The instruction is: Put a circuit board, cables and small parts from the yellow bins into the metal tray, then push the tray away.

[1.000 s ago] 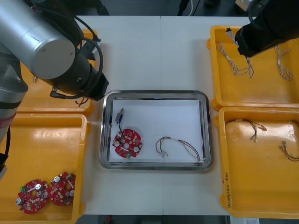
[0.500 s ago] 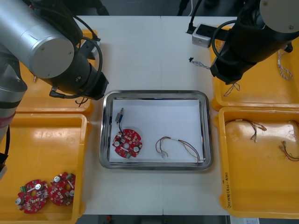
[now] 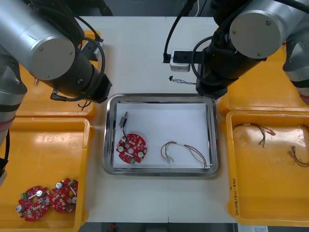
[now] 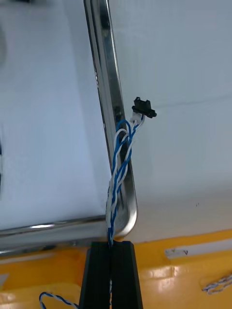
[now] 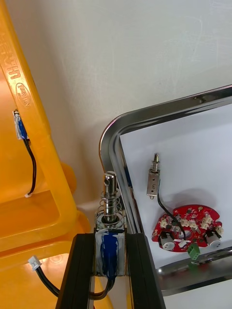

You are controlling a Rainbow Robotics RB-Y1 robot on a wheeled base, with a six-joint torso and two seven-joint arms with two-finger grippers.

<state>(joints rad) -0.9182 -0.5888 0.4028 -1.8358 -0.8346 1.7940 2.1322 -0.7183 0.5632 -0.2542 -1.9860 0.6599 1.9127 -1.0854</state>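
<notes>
The metal tray [image 3: 159, 95] sits mid-table between the yellow bins [image 3: 43, 159]. In its left half lie a red circuit board [image 3: 131, 149] and a small metal part [image 3: 124, 119], and a loose cable [image 3: 186, 152] lies to their right. The right gripper [image 4: 110, 245], at the tray's far right corner, is clamped on a blue and white cable [image 4: 121, 164] that dangles by the rim. The left gripper [image 5: 110, 236], over the far left corner, grips a second metal part [image 5: 109, 203]. Two spare boards [image 3: 65, 195] rest in the near left bin.
</notes>
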